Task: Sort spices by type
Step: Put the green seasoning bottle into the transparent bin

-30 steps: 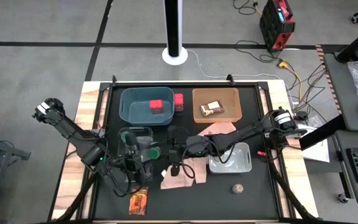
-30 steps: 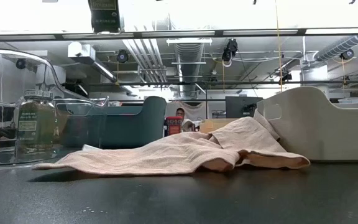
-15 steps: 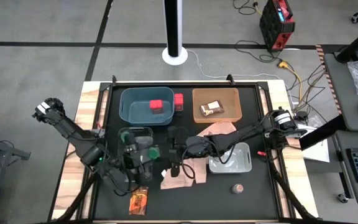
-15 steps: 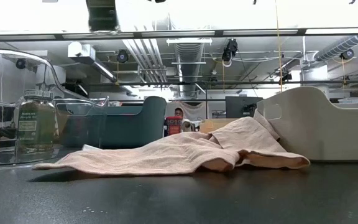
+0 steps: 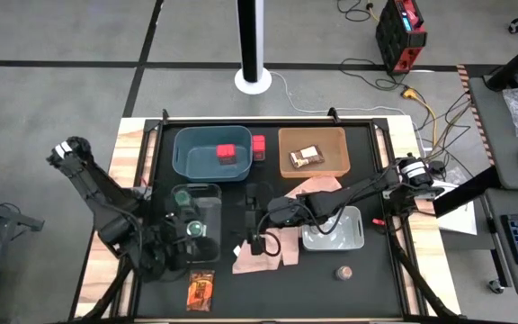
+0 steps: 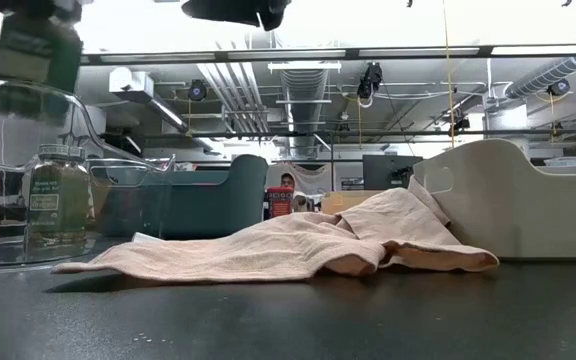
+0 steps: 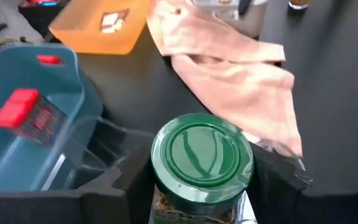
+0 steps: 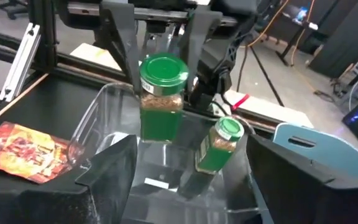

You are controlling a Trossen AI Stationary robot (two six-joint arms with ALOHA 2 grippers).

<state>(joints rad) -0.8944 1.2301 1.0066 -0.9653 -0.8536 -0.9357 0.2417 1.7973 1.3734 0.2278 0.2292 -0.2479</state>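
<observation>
Gripped between our left gripper's fingers, a green-lidded jar hung over the clear bin, where a matching jar already stood. Our right gripper, jaws apart and empty, sat over the pink cloth. We judged the step as binning this jar (next: lower it in, then let go). A red box lay in the teal bin, a brown packet in the orange bin.

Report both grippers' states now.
Left gripper: closed on the green-lidded jar, above the clear bin.
Right gripper: open, empty.
</observation>
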